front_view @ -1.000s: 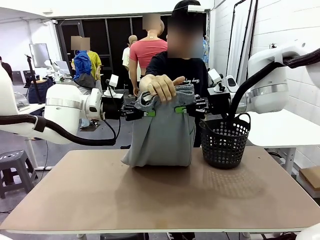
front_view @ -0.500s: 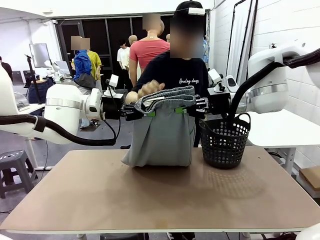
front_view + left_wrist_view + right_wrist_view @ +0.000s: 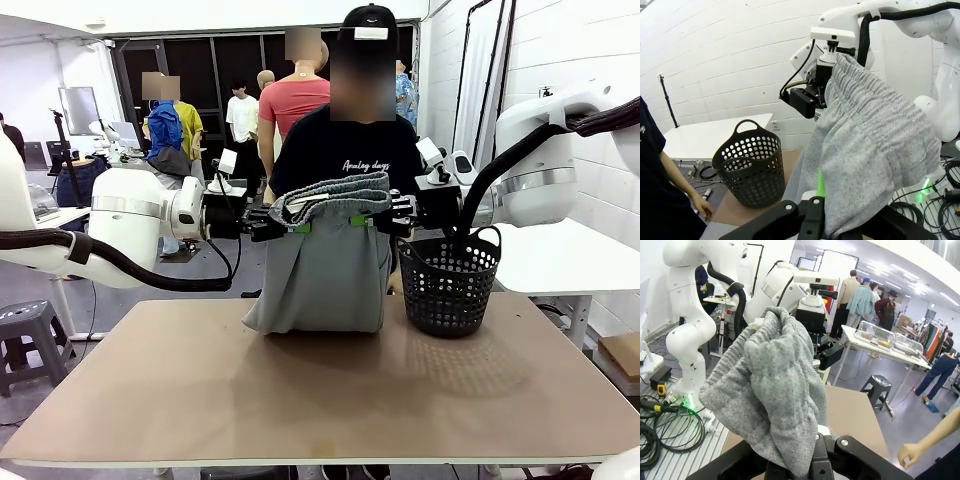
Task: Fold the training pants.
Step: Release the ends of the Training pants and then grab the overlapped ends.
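Observation:
The light grey training pants [image 3: 322, 265] hang folded over above the far middle of the table, their lower edge resting on the tabletop. My left gripper [image 3: 296, 226] is shut on the left side of the gathered waistband, and my right gripper [image 3: 358, 219] is shut on the right side. In the left wrist view the grey fabric [image 3: 867, 150] drapes from my left gripper [image 3: 826, 226] across to the other arm. The right wrist view has the bunched cloth [image 3: 771, 390] rising out of my right gripper [image 3: 806, 467]. The person [image 3: 355, 150] stands behind the pants.
A black mesh basket [image 3: 449, 282] stands on the table just right of the pants, also seen in the left wrist view as the basket [image 3: 750, 167]. The brown table [image 3: 320, 400] stretches bare toward the near edge. The person's hand [image 3: 910, 454] hangs low beside the table.
The person's hand, which gripped the top of the waistband a second ago, has let go and pulled back behind the pants. Both grippers and the pants have stayed put.

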